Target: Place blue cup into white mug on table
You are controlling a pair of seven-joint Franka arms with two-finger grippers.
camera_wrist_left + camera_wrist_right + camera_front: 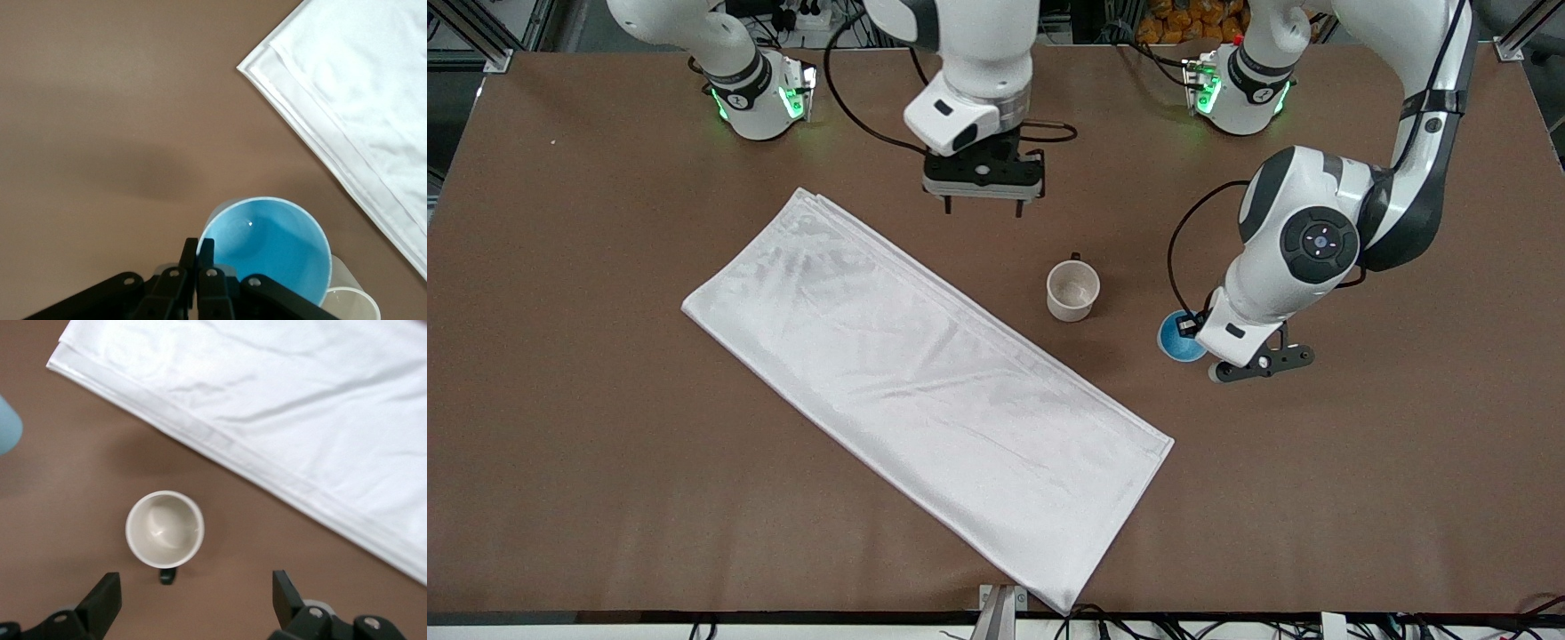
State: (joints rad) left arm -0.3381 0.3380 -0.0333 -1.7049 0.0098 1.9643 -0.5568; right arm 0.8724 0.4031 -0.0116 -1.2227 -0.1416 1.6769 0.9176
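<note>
The blue cup is beside the white mug, toward the left arm's end of the table. My left gripper is shut on the cup's rim; in the left wrist view its fingers pinch the cup's wall, and the cup hides most of the mug. The mug stands upright and empty, its black handle pointing away from the front camera. My right gripper is open and empty, hovering over the table near the mug. The cup's edge shows in the right wrist view.
A long white folded cloth lies diagonally across the middle of the table, from near the right gripper to the front edge. It also shows in the left wrist view and the right wrist view.
</note>
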